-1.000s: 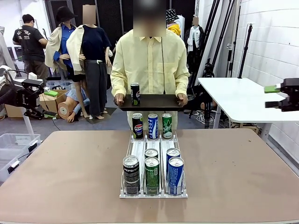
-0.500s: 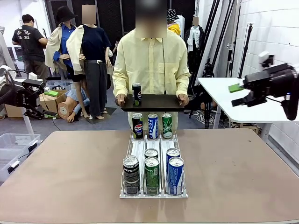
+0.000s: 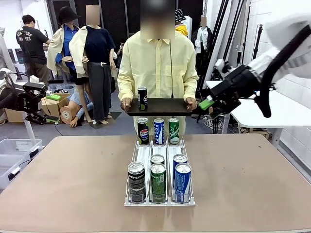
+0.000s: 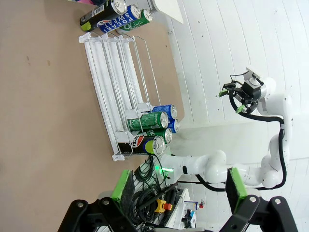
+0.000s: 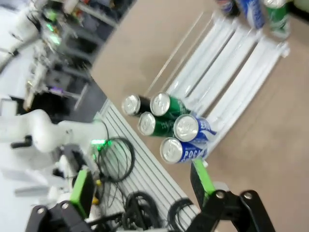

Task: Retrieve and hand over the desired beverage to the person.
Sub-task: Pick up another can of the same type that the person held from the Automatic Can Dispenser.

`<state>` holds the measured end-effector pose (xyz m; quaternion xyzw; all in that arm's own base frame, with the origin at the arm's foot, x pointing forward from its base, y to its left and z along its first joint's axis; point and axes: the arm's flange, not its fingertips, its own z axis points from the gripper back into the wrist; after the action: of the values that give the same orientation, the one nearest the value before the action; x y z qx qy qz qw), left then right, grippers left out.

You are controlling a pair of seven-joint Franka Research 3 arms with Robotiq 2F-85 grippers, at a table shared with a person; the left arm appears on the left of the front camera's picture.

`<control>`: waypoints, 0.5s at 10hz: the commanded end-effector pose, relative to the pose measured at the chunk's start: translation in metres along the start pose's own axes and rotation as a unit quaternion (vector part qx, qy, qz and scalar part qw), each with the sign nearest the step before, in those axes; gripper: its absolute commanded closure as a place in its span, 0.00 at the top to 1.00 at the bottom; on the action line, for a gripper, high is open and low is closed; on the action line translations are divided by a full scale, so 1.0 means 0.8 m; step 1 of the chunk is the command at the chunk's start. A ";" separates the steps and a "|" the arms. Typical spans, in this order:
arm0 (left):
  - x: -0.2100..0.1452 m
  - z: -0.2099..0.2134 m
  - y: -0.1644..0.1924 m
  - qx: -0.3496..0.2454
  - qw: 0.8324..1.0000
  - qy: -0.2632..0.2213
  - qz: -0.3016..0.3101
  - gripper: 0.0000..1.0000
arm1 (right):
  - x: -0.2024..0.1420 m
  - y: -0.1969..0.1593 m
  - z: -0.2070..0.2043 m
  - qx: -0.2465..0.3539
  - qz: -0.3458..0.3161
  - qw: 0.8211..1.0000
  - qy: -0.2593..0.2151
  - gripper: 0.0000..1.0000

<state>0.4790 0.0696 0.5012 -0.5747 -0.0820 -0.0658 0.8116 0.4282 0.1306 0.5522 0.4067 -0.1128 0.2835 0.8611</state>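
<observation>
The person (image 3: pixel 156 65) stands at the far side holding a dark tray (image 3: pixel 165 107) with one black Pepsi can (image 3: pixel 142 98) upright on it. On the table a white wire rack (image 3: pixel 146 154) holds black, blue and green cans (image 3: pixel 159 131) at its far end and several more cans (image 3: pixel 158 181) at its near end. My right gripper (image 3: pixel 209 104) hangs open in the air just right of the tray's end, holding nothing. In its blurred wrist view the right gripper (image 5: pixel 142 181) looks toward the near cans (image 5: pixel 164 123). My left gripper (image 3: pixel 51 108) is open and off the table's left side, and the left gripper (image 4: pixel 179 186) looks across at the rack (image 4: pixel 120 96).
A white side table (image 3: pixel 248 102) stands at the right behind my right arm. A clear plastic bin (image 3: pixel 14 150) sits on the floor at the left. Bare brown tabletop (image 3: pixel 68 184) lies on both sides of the rack.
My right arm has swung in from the right edge, leftward and lower, to beside the tray's right end. The left arm, the person and the cans have not moved.
</observation>
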 end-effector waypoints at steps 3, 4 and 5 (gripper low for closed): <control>0.000 0.003 -0.001 0.000 1.000 -0.001 0.000 1.00 | 0.031 0.029 -0.067 -0.045 0.010 0.994 0.102 1.00; 0.000 0.003 -0.001 0.000 1.000 -0.001 0.000 1.00 | 0.032 0.040 -0.093 -0.065 0.020 0.992 0.107 1.00; 0.000 0.003 -0.001 0.000 1.000 -0.001 0.000 1.00 | 0.027 0.047 -0.116 -0.091 0.030 0.990 0.106 1.00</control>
<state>0.4790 0.0697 0.5012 -0.5746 -0.0820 -0.0657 0.8116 0.4212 0.2180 0.5314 0.3216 -0.0472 0.3459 0.8802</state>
